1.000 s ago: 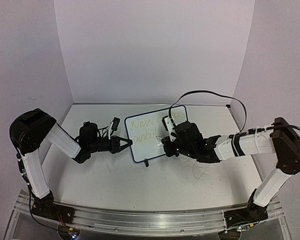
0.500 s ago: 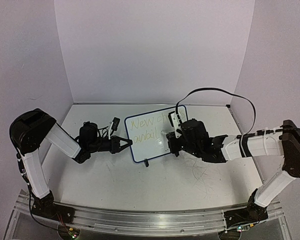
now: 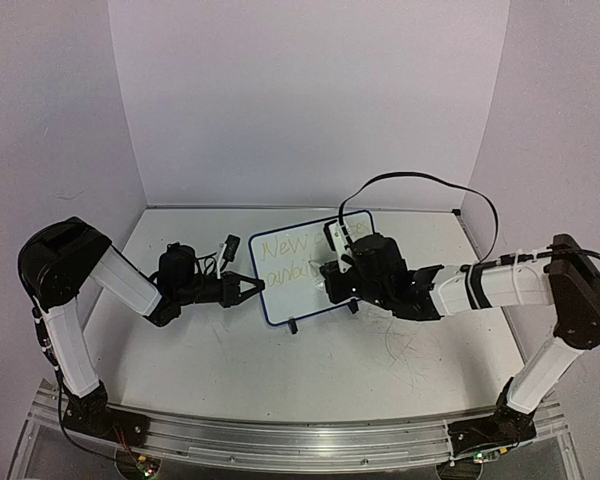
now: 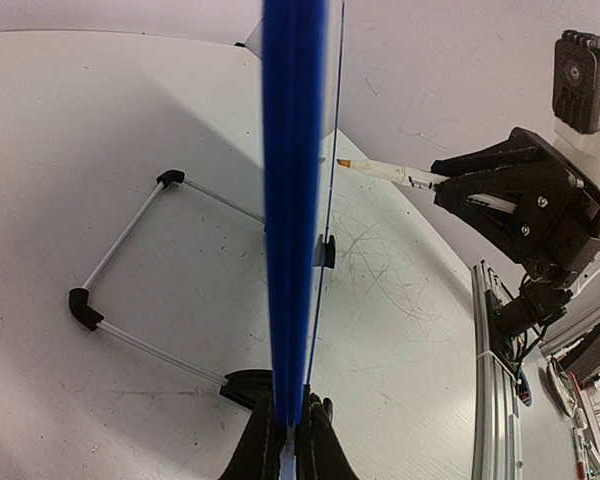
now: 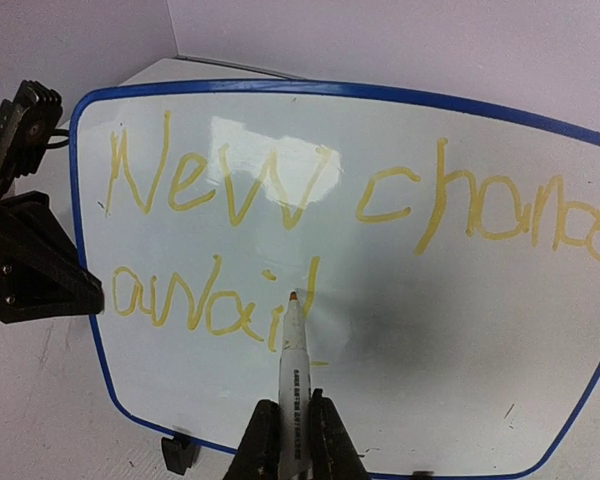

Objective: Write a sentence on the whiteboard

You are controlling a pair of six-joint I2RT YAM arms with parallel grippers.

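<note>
Whiteboard (image 3: 292, 296) stands on its feet (image 3: 293, 325) on the counter (image 3: 280, 380), light, thin and easily tipped I judge; my left hand (image 3: 260, 289) clenches its left frame edge, the sensible hold, while my right hand (image 5: 292, 432) grips the marker (image 5: 292, 350), tip at the second line of the sentence (image 5: 230, 190).

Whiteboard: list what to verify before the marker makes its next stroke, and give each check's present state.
1. Left gripper clamped on the whiteboard edge: ok.
2. Whiteboard standing on its feet: ok.
3. Right gripper shut on the marker, tip toward the board: ok.
4. Tip touching the board face: cannot tell; it sits beside the last stroke of the second line.
5. Bare space to the right of the second line of the sentence: ok.
</note>
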